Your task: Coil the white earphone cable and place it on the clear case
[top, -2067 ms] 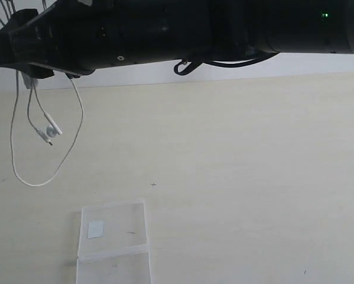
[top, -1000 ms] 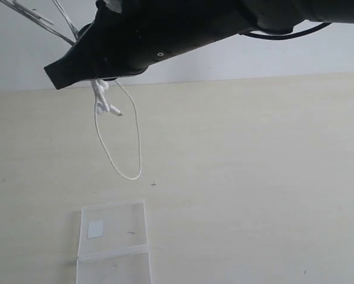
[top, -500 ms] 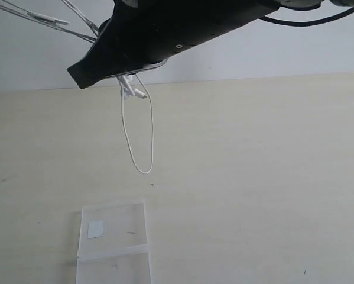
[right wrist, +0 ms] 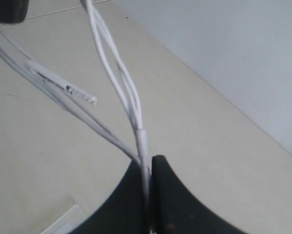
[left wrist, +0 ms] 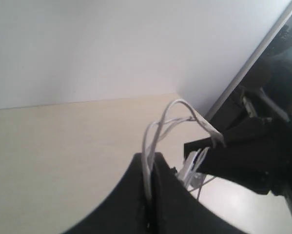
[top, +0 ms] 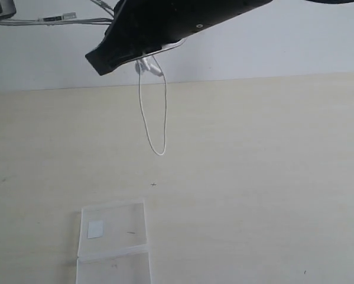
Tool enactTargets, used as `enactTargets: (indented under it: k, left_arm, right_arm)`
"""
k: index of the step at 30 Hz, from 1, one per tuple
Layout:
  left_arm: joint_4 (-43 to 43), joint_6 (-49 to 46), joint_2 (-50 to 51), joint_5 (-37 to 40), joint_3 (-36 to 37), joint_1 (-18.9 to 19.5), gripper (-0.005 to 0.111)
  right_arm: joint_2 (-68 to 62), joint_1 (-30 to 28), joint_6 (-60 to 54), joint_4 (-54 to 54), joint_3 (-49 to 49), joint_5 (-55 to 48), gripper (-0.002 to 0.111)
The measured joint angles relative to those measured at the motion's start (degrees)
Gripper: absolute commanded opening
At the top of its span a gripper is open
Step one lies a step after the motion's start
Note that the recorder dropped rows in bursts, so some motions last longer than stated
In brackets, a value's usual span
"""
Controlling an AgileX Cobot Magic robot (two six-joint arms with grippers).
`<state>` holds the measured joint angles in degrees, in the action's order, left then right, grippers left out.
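strands of the white earphone cable (right wrist: 142,136) are pinched between the closed fingers of the right gripper (right wrist: 146,163), which is clamped tight with no gap visible in its wrist view. the left gripper (left wrist: 148,158) is likewise closed, gripping a bundle of the same cable that rises from between its fingers. in the exterior view the right arm (top: 182,21) reaches across from the upper right to the upper left, raised well above the table (top: 253,177). 1 long narrow loop (top: 161,153) of cable hangs straight down beneath it, with its lowest point well apart from the clear case (top: 129,216) and farther back, slightly to the right. several strands run taut from the right arm toward the far left edge, carrying the inline remote (top: 58,18) between the 2 grippers. the case lies flat on the table at the near left, in 2 sections divided by a crosswise seam, and 1 small white square sticker (top: 95,229) shows on the farther section. no part of the cable touches the case. a white wall (top: 295,50) stands behind the table.
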<state>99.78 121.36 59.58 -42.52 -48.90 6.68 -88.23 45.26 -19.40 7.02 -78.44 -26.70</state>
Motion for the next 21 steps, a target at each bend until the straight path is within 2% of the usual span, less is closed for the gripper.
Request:
enactTargets:
  k: [5,16,18,21]
  left_arm:
    - [-0.72,0.0,-0.23,-0.35,3.27,0.0,0.0]
    - [-4.25,-0.65,-0.33,-3.77,10.77,-0.45,0.0]
    - [-4.56,-2.26,-0.33,-4.31,11.66,-1.02,0.0]
    - [-7.86,-7.28,-0.33,-3.25,14.7,-4.14,0.0]
  right_arm:
    - [2.75,0.12,1.01,-2.86,0.0,-2.0,0.0]
    - [5.67,0.68,1.01,-1.83,0.67,-3.55,0.0]
    - [5.67,0.68,1.01,-1.1,0.76,-3.55,0.0]
    - [5.96,0.68,0.29,1.39,0.89,-4.06,0.0]
